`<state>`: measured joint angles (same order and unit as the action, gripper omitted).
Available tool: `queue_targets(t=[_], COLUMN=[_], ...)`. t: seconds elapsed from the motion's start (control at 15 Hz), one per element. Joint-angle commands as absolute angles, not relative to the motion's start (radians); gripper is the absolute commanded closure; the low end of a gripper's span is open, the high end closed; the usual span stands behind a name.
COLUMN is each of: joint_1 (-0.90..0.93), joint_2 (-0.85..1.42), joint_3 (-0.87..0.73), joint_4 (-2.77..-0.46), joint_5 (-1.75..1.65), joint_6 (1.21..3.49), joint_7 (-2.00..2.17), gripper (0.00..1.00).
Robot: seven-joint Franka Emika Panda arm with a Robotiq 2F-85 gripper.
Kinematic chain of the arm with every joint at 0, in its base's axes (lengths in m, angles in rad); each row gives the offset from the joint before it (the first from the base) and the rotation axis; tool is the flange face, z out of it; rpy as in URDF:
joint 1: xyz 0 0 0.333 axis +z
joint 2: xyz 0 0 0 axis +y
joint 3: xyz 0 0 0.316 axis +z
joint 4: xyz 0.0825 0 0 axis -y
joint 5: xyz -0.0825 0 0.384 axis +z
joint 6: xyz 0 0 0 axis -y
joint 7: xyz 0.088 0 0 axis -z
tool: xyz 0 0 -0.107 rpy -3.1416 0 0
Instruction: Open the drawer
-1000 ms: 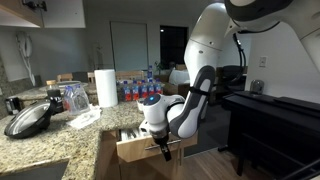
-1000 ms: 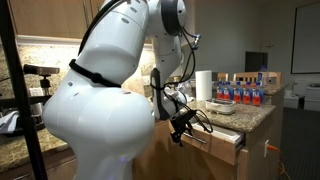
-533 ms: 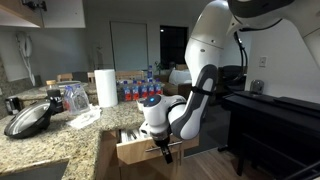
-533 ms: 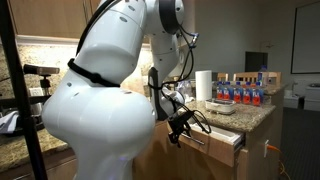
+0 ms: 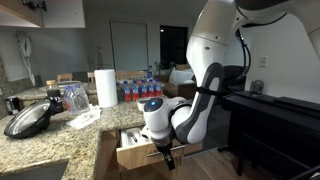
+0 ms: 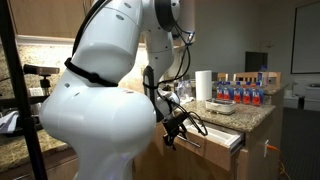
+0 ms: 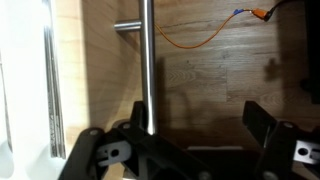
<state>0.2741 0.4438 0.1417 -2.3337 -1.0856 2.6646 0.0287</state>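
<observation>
My black gripper (image 7: 195,108) is spread wide, gripping nothing. Only one finger meets the silver bar handle (image 7: 147,50), so it may slip off and stall the light-brown wooden drawer (image 5: 133,152).

On the counter (image 5: 45,148) I count: paper towel roll (image 5: 106,87), dark pan (image 5: 28,120), bottled drinks (image 5: 135,91). Orange cable (image 7: 200,42) on the floor (image 7: 235,85), wrist view.
</observation>
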Motion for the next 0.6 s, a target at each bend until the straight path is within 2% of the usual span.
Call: queue_targets(t=[0.0,0.53], joint_1=[0.322,0.359], joint_2=[0.503,0.528], joint_3=[0.171,0.195], joint_4=[-2.360,-2.354], joint_5=[-1.107,-1.162], joint_6=[2.705,2.668], joint_7=[0.116,0.237], gripper=[0.00,0.00])
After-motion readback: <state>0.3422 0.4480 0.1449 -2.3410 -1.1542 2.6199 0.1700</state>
